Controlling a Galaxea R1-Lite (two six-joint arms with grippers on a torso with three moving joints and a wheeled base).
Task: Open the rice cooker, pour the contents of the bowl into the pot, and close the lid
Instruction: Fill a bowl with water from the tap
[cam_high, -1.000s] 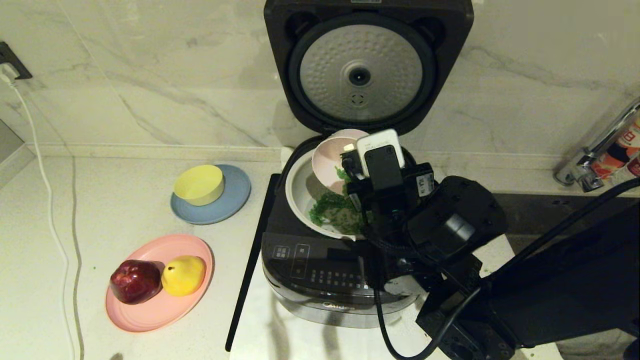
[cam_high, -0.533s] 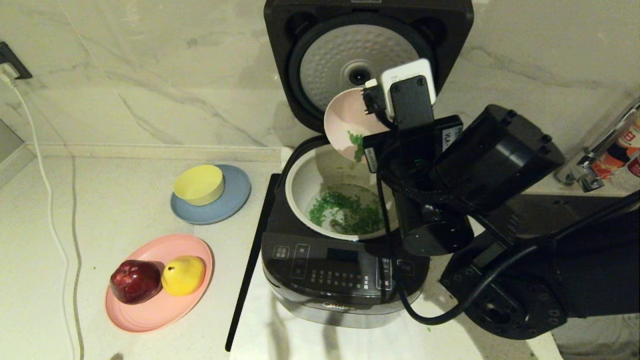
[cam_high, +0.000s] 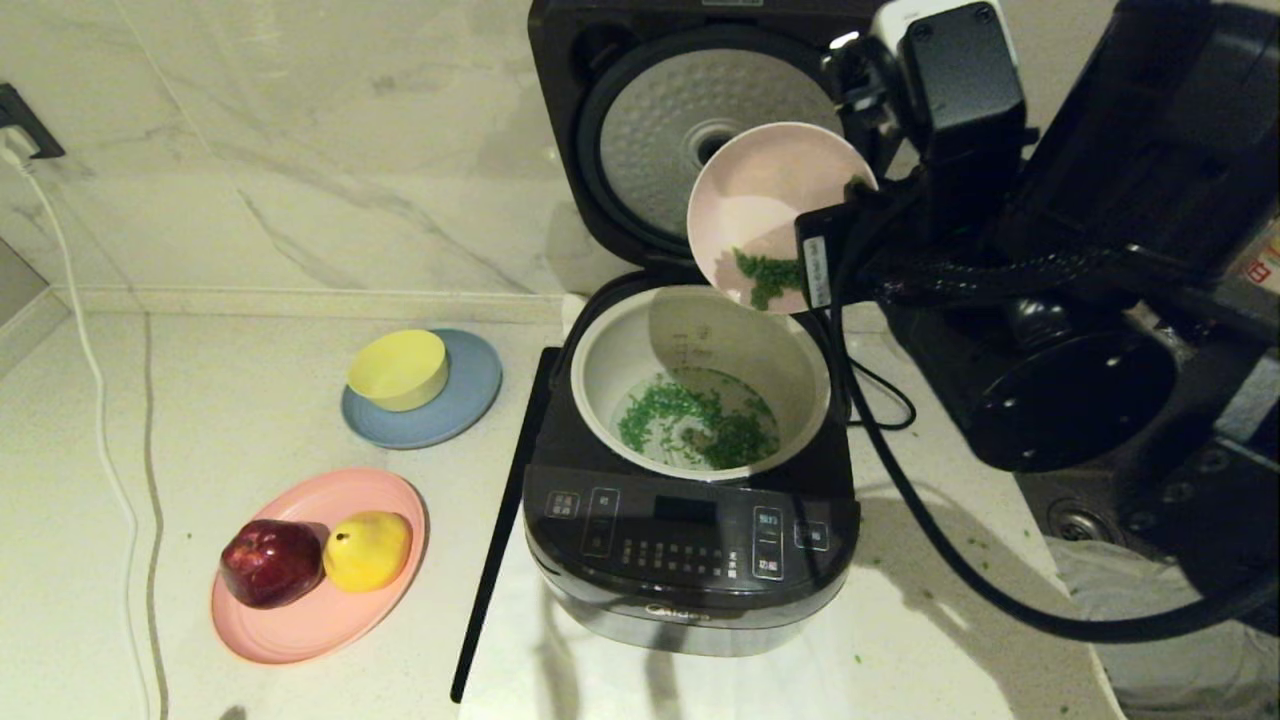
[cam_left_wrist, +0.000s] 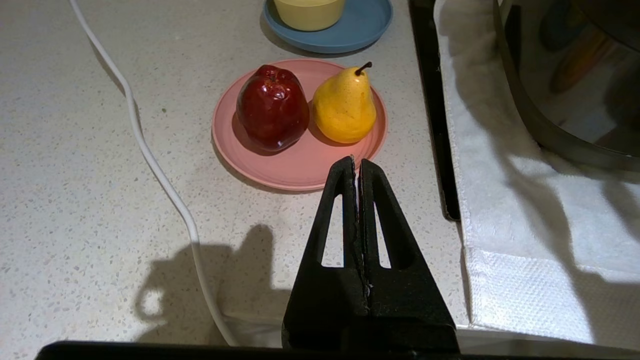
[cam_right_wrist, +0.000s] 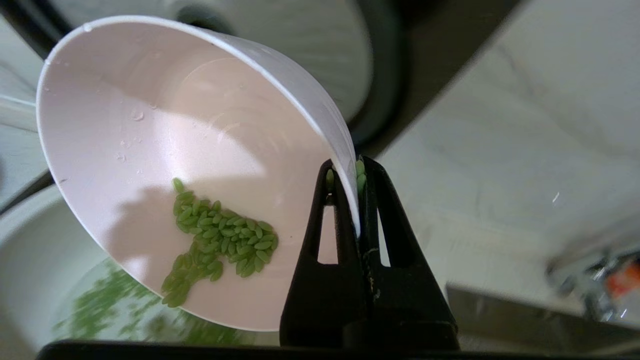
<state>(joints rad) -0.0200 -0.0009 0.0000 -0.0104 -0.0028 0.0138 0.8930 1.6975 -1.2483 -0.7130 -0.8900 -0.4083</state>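
I see a speckled counter (cam_high: 250, 400) against a marble wall (cam_high: 300, 150), with a white cloth (cam_left_wrist: 525, 240) under the rice cooker (cam_high: 690, 540). Lid (cam_high: 700, 130) stands open; most of the contents (cam_high: 700, 425) lie in the pot (cam_high: 610, 370). My right gripper (cam_right_wrist: 350, 200) pinches the rim of the bowl (cam_high: 765, 210), tilted above the pot's far right, a few green bits left inside. Left gripper (cam_left_wrist: 356, 165), pressed together, hovers near the pink plate (cam_left_wrist: 295, 165) on the left.

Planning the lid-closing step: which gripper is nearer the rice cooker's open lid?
The right. The right gripper, shut on the pink bowl's rim, hangs just in front of the raised lid. The left gripper is parked low near the pink plate, far from it.
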